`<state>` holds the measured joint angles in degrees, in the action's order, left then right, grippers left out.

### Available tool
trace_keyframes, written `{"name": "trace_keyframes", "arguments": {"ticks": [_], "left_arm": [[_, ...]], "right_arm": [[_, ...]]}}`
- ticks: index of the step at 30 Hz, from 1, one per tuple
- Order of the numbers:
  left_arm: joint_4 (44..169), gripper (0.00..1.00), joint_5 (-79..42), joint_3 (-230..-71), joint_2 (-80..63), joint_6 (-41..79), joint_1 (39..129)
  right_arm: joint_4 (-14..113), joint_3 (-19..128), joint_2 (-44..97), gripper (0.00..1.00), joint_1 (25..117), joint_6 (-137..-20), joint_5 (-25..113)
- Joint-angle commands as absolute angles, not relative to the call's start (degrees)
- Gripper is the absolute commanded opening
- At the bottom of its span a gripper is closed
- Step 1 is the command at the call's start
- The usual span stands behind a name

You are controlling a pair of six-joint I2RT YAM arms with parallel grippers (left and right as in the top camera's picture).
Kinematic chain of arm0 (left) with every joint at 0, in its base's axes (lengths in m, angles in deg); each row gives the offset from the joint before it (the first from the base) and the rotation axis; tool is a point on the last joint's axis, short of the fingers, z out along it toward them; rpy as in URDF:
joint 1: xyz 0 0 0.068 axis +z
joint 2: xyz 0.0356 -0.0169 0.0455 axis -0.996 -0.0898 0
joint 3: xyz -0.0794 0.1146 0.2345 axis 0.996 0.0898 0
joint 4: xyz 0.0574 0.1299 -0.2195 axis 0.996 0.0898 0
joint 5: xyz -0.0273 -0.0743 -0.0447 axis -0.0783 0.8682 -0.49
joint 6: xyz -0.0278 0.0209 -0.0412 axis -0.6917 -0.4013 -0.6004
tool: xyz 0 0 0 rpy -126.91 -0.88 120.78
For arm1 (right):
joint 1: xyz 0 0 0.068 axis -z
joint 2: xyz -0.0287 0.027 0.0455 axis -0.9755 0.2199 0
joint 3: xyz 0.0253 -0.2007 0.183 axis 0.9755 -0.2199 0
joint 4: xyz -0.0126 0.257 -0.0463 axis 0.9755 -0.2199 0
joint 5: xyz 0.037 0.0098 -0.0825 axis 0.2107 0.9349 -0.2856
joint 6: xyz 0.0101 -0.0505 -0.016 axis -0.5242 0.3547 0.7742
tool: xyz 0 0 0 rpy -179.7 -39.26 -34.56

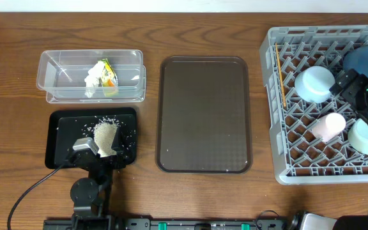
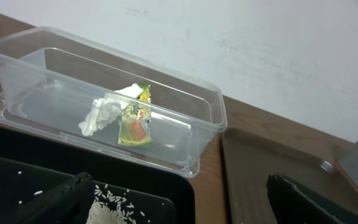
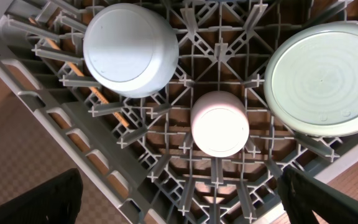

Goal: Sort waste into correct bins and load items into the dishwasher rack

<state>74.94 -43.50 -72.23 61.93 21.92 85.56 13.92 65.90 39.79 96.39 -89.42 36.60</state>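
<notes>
Evidently waste is split by kind: rice (image 1: 105,133) lies in the black tray (image 1: 56,137), wrapper (image 1: 108,75) and tissue (image 1: 93,80) in the clear tub (image 1: 50,70) at ten o'clock; left tool (image 2: 179,183) and right tool (image 3: 185,190) gape, released.

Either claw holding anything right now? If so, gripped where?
Nothing is held. The left claw is open over the rice in the black tray. The right claw is open over the dishwasher rack.
</notes>
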Motion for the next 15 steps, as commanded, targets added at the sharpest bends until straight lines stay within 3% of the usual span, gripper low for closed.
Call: {"name": "trace_keyframes", "arguments": {"ticks": [1,15], "left_arm": [[76.3,0.91,-46.0,-70.8,62.6,21.2,85.8],[76.7,0.91,-47.2,-70.8,62.4,21.2,85.8]], "right_arm": [[13.9,66.6,39.7,0.99,96.7,-90.2,36.6],[13.9,66.6,39.6,0.99,96.7,-90.2,36.6]]}}
